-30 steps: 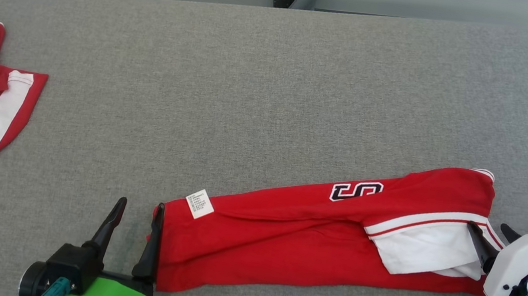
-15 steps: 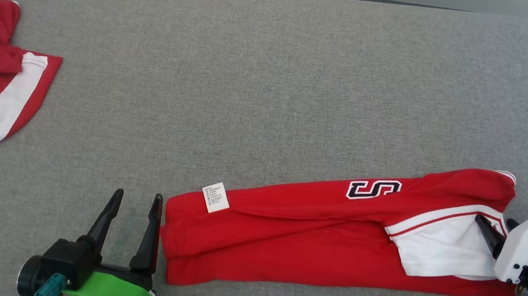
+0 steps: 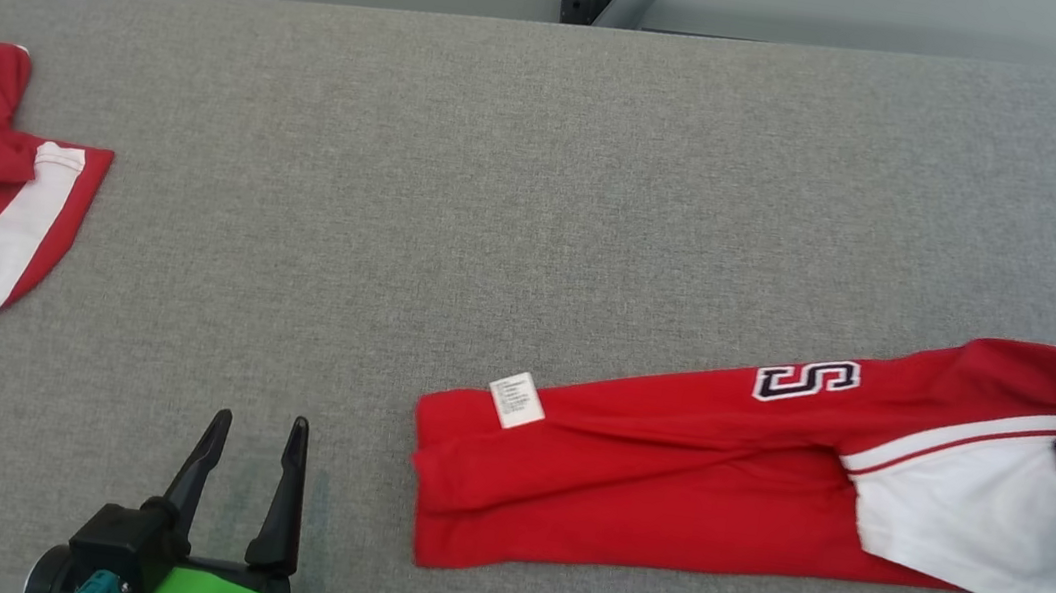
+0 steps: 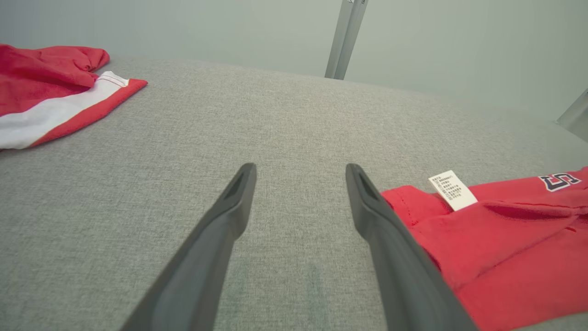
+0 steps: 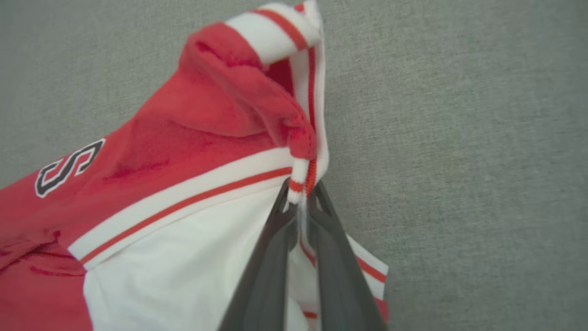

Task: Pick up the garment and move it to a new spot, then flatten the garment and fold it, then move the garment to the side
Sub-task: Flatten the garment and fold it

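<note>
Two tools work over a grey tabletop [image 3: 541, 187]. The right tool [image 5: 301, 195], clamped on the striped edge of the red garment [image 3: 667, 475], has dragged it rightward. The left tool [image 3: 261, 418], fingers spread and empty, now sits apart from the hem it touched a second ago. This looks like the final move aside. The garment lies at the tabletop's right, folded into a long band, with a white panel and letter patch showing.
</note>
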